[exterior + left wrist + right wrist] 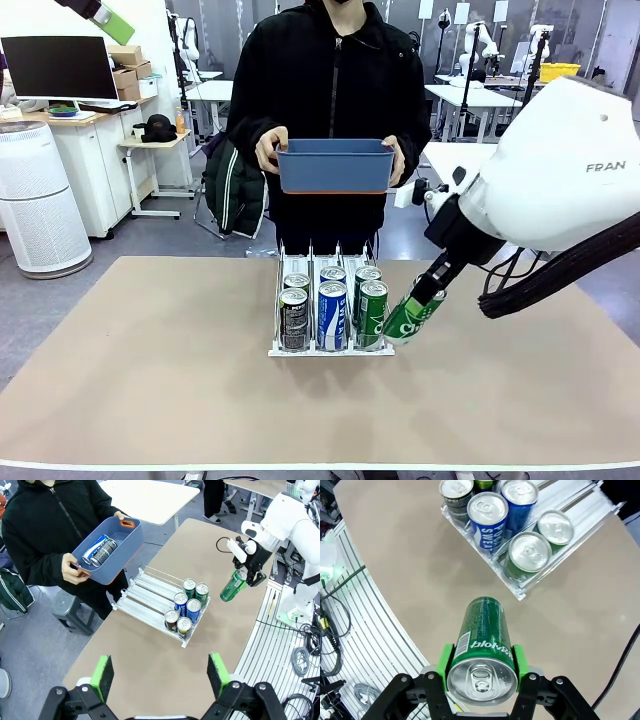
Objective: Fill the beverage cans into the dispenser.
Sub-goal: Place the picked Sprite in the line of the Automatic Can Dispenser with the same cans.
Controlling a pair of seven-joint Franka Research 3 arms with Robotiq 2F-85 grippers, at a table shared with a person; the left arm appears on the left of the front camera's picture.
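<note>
1. A green can (482,640) is being gripped at its sides between the right jaws and is being held tilted over the tabletop (150,380), just beside the dispenser (330,351), at its 4 o'clock.
2. Six cans are being carried upright in the dispenser, two per lane: black (294,318), blue (332,315), green (372,312).
3. The left jaws are being held wide open, with nothing between them.
4. A blue bin (335,165) is being held by a person at the dispenser's 12 o'clock, with two cans (100,550) lying inside.
</note>
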